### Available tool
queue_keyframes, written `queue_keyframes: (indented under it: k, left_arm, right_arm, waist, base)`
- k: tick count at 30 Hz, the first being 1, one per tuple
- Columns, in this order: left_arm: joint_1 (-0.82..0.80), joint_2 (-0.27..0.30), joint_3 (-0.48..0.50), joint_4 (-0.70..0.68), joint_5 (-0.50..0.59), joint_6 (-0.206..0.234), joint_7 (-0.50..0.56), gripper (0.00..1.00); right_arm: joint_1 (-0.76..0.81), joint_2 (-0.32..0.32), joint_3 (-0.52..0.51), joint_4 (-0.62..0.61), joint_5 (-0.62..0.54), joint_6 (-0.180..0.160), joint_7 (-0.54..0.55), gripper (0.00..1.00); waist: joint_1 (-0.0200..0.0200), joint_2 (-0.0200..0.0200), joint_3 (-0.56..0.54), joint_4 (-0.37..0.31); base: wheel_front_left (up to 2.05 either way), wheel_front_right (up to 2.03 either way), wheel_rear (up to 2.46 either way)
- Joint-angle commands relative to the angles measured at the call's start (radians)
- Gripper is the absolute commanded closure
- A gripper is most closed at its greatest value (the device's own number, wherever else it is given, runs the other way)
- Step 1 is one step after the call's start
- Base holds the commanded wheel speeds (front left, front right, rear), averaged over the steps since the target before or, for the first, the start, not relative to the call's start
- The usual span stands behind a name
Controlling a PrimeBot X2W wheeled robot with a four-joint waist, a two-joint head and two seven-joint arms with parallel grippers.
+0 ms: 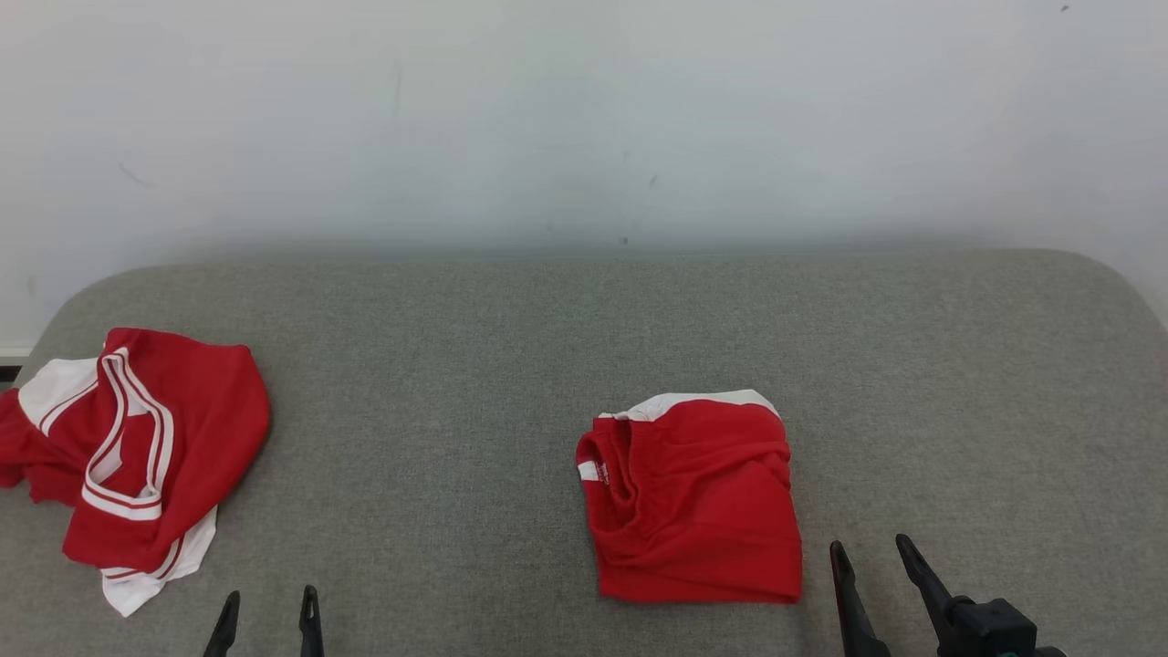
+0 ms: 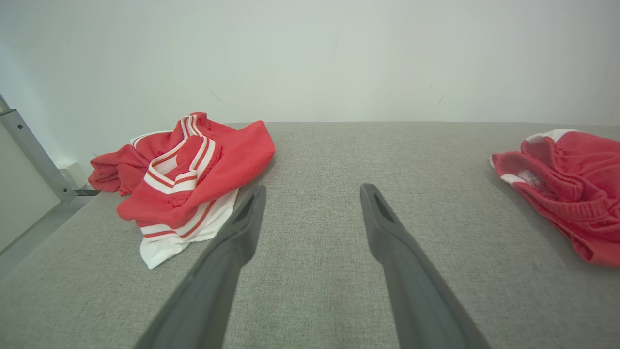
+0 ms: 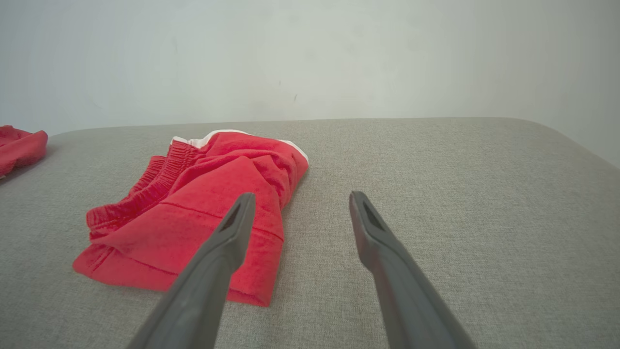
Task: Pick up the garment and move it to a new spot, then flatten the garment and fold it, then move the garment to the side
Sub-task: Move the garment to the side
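The left gripper (image 1: 271,595) and right gripper (image 1: 869,546) are open and empty. The folded shorts (image 1: 693,497), at the right gripper's 10 o'clock, should be pinched through all layers.

tag (image 1: 589,471) on folded garment (image 1: 703,511), lettering illegible

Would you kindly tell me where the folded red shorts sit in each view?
Head view: folded red shorts right of centre, low.
Left wrist view: shorts at the right edge.
Right wrist view: shorts left of centre.
Shared landmark: crumpled red-and-white jersey, always to their left.
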Motion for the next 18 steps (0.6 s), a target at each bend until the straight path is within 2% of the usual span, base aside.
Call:
queue_keyframes:
  k: [1, 10, 18]
  left_arm:
    - [0.004, 0.0, 0.004, 0.001, -0.002, 0.001, -0.002, 0.0]
    - [-0.001, -0.006, -0.001, 0.0, -0.001, 0.007, -0.002, 0.0]
    - [-0.033, -0.017, -0.024, 0.009, 0.0, 0.005, -0.002, 0.0]
  right_arm:
    - [-0.003, 0.002, -0.001, 0.002, 0.006, -0.002, -0.006, 0.0]
    - [-0.104, 0.004, 0.026, 0.035, 0.002, -0.002, 0.026, 0.0]
    - [-0.284, 0.003, -0.001, 0.203, -0.006, -0.002, 0.123, 0.0]
  waist:
    - [0.0, 0.0, 0.0, -0.001]
    - [0.0, 0.0, 0.012, -0.003]
    - [0.0, 0.0, 0.034, 0.033]
  base:
    - [0.0, 0.0, 0.0]
    - [0.0, 0.0, 0.0]
    - [0.0, 0.0, 0.0]
